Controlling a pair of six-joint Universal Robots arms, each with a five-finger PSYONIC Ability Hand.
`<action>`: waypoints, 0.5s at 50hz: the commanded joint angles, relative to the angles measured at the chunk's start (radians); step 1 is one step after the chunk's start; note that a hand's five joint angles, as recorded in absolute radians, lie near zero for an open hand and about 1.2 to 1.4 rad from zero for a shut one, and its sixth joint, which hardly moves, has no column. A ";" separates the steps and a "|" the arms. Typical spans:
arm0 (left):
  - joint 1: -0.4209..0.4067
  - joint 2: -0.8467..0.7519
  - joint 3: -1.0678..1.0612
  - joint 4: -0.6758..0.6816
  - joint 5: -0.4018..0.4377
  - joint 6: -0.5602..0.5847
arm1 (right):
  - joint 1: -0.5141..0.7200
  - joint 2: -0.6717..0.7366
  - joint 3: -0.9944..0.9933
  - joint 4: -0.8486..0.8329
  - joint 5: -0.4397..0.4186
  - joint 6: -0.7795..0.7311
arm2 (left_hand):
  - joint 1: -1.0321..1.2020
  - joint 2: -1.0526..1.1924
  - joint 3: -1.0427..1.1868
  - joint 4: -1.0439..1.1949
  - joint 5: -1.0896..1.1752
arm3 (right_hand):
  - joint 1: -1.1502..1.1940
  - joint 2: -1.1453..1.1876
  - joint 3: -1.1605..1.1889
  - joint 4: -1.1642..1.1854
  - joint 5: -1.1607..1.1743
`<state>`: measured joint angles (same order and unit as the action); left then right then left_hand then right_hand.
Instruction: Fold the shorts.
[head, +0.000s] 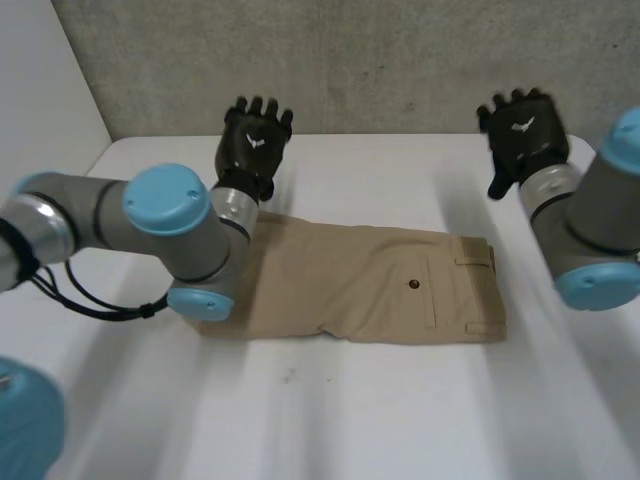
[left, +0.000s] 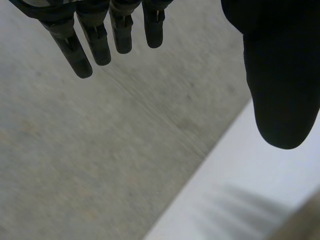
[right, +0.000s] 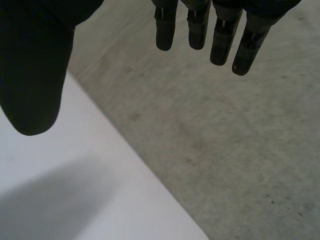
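Behind the white table (head: 350, 420) stands a rough grey concrete wall (head: 400, 60), and both of the robot's arms reach toward it. Tan shorts (head: 340, 285) lie flat in the middle of the table, set lengthwise across it. They look doubled over on themselves, one leg on the other. The waistband (head: 480, 290) with its belt loops lies toward the robot's right side, and the leg end toward its left. A small dark button (head: 414, 285) sits on a back pocket near the waistband. The left arm (head: 165, 225) bends over the leg end, and its blue-capped elbow covers that end of the cloth. The left hand (head: 255, 140) is held up past the far edge of the shorts, near the back of the table, off the cloth. In its wrist view the fingers (left: 100, 45) run straight and slightly spread toward the wall. The thumb (left: 282, 90) stands well off to the side, and nothing is between them. The right arm (head: 590, 230) comes in beside the waistband end, clear of it. The right hand (head: 522, 130) is lifted near the table's back edge, apart from the shorts. Its wrist view shows the same relaxed spread: straight fingers (right: 220, 45), the thumb (right: 35, 75) wide of them, and nothing held. Beyond them are the wall and a bare stretch of table.
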<state>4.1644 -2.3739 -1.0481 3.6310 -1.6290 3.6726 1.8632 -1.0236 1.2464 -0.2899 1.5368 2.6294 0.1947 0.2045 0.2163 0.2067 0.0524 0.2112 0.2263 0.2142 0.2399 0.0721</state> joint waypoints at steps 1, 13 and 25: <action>0.005 0.218 -0.213 0.012 -0.002 -0.031 | -0.053 -0.182 0.113 0.171 -0.072 0.116 | -0.019 -0.029 -0.041 -0.031 -0.052 | -0.037 -0.052 -0.040 -0.065 -0.072; 0.028 0.435 -0.590 -0.022 0.001 -0.313 | -0.073 -0.259 0.464 0.233 -0.165 0.170 | -0.011 -0.020 -0.032 -0.023 -0.043 | 0.358 0.343 0.355 0.329 0.323; 0.013 0.452 -0.730 -0.022 0.001 -0.353 | -0.068 -0.182 0.648 -0.029 -0.153 0.164 | -0.011 -0.020 -0.032 -0.023 -0.043 | 0.490 0.475 0.487 0.461 0.455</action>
<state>4.1855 -1.9160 -1.7534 3.6053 -1.6258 3.3144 1.7885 -1.2677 1.8551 -0.2133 1.3716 2.7984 0.1947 0.2039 0.2163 0.2067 0.0524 0.4587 0.5382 0.5423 0.5379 0.3403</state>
